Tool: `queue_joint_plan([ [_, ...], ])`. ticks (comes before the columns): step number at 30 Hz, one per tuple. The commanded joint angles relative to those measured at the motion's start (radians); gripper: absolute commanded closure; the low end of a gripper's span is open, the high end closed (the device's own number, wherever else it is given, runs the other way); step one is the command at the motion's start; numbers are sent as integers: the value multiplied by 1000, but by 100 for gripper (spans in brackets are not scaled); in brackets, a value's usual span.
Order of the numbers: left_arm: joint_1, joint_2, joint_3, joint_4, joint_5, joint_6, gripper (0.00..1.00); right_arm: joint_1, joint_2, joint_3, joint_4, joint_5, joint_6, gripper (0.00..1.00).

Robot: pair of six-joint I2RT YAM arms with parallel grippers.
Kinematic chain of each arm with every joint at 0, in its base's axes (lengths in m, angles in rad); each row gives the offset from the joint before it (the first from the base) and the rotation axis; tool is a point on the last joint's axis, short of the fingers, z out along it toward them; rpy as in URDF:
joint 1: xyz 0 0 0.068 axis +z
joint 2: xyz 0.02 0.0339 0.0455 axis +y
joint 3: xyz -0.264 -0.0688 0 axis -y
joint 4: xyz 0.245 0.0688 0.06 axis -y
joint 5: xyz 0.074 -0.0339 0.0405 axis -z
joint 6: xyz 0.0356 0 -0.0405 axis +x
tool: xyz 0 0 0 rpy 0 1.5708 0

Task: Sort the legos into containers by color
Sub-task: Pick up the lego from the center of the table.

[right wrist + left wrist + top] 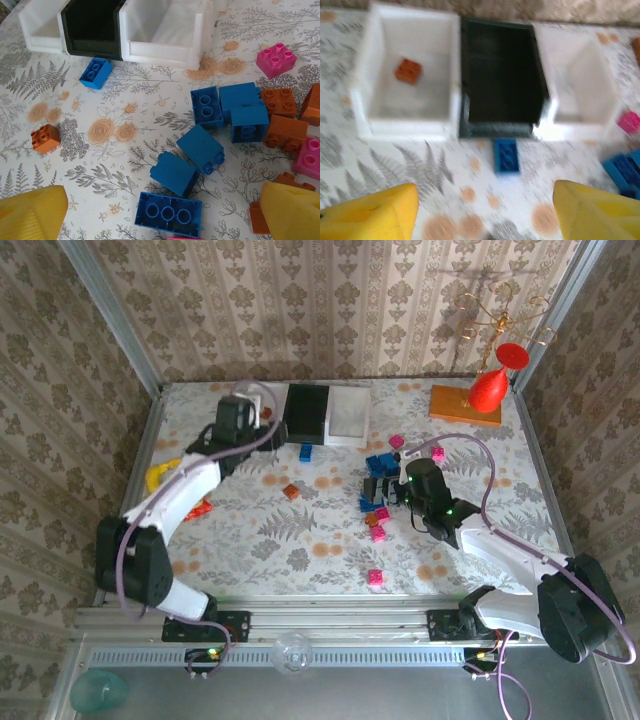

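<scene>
hovering just short of the bins, the left pincer point(482, 212) has its yellow fingers point(370, 215) spread wide, with nothing between them and touching nothing. one orange brick point(408, 71) lies in the white bin point(405, 127) ahead and to its left. the black bin point(495, 131) straight ahead looks empty, though its floor is too dark to be sure, and the other white bin point(575, 125), ahead to the right, looks bare.

the relation that matters is with a lone blue brick point(506, 155) on the table point(395, 165). it sits straight ahead of this pincer, between it and the black bin, just beside that bin's front wall but apart from it. its long axis runs away from the pincer toward the bin, so the fingers as they stand would close across its short side. i judge the left arm the nearer one to it.

the right pincer point(162, 215) is at full spread and holds nothing. it hangs over the blue pile point(210, 135), with a three-hole brick point(167, 214) right under the gap and orange and pink ones off to its right. for that arm the lone brick lies well ahead and to the left.
</scene>
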Motion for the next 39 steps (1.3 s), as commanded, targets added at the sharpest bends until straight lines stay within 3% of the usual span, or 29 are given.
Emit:
queue_joint_plan([
  [1,-73,-31,-167,25,1,-49,25,7,26,2,0,11,-42,0],
  [4,-120,-41,-241,16,0,29,22,7,66,3,24,-1,-31,0],
  [9,-124,68,-219,-19,54,245,22,7,110,14,42,-41,-7,0],
  [15,-122,234,-125,-71,30,322,23,7,85,-7,48,-25,-2,0],
  [19,-117,292,-82,-77,43,334,28,7,65,-17,42,-20,-4,0],
  [29,-108,343,-69,-64,70,305,57,7,41,-34,48,-32,2,0],
  [35,-76,275,-89,13,67,219,70,11,49,-23,50,-55,16,0],
  [39,-1,201,-83,99,38,129,72,26,66,-12,51,-54,17,0],
])
